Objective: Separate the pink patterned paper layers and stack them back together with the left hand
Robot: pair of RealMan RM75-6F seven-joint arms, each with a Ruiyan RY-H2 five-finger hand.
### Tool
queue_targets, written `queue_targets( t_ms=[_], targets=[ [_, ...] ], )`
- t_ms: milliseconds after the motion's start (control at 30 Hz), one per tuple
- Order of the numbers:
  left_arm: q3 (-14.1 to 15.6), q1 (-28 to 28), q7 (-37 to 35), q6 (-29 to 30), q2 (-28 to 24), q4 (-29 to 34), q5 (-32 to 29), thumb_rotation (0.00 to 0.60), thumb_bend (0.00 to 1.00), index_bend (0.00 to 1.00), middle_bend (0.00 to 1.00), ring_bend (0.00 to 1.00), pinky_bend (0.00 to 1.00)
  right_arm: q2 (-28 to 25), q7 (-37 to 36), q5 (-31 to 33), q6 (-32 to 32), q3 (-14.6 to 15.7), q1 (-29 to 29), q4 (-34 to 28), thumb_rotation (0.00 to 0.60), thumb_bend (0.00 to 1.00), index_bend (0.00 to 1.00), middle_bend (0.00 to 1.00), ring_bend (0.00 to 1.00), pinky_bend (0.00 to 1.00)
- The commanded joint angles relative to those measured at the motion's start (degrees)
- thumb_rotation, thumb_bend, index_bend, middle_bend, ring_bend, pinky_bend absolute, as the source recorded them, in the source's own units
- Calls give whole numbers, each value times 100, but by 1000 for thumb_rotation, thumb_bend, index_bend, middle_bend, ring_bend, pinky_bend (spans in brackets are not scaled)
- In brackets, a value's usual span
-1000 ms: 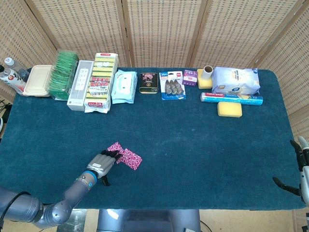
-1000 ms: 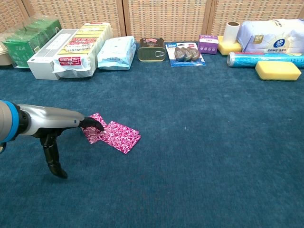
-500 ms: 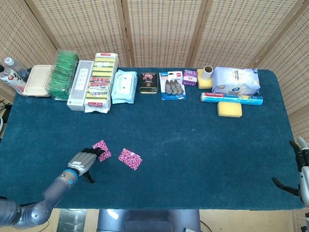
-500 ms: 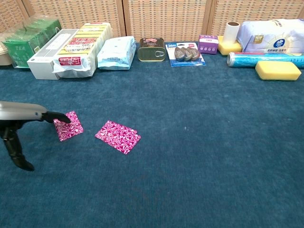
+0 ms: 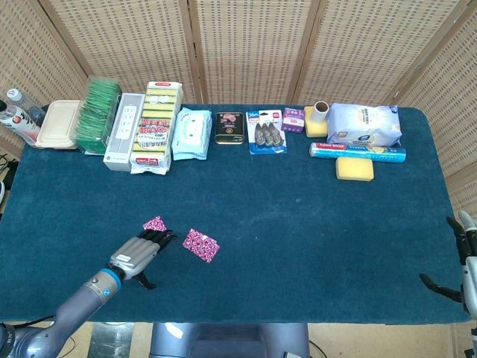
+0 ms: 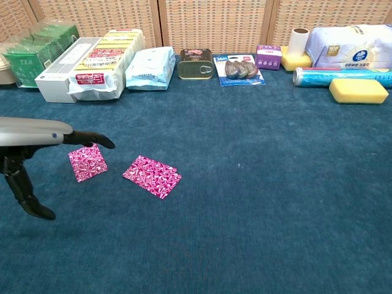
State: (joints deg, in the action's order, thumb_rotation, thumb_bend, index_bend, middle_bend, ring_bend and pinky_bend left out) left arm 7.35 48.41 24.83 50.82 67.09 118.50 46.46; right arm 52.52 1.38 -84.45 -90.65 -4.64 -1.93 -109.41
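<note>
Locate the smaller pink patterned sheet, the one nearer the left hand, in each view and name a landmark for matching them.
Head view: smaller pink sheet lies lower left, just beyond the left hand.
Chest view: it lies at mid-left, under that hand's fingertips.
Shared landmark: the larger pink sheet to its right.

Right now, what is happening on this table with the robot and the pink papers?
The robot is working with two pink papers on the blue table. They lie apart, not touching: the small paper to the left and the larger paper to its right. The left robot hand is open, its fingers reaching out above the small paper; whether they touch it is not clear. It holds nothing. The papers are separated but not yet stacked. The right robot hand waits at the table's right edge.
</note>
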Motion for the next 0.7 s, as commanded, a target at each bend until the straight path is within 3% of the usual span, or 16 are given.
queue_targets(
  t_ms=[33, 333, 700],
  targets=[
    [-71, 281, 547, 55, 452, 105, -418, 600, 56, 0, 0, 42, 26, 0, -23, 13, 3, -2, -1, 21, 600, 0, 0, 0, 0, 0],
    [-233, 845, 1281, 368, 1203, -26, -1592, 600, 57, 0, 0, 42, 26, -36, -106, 38, 25, -19, 11, 20, 600, 0, 0, 0, 0, 0],
    [-352, 1180, 1482, 481, 1526, -244, -2256, 600, 57, 0, 0, 46, 26, -41, -136, 45, 28, -18, 9, 39, 600, 0, 0, 0, 0, 0]
  ],
)
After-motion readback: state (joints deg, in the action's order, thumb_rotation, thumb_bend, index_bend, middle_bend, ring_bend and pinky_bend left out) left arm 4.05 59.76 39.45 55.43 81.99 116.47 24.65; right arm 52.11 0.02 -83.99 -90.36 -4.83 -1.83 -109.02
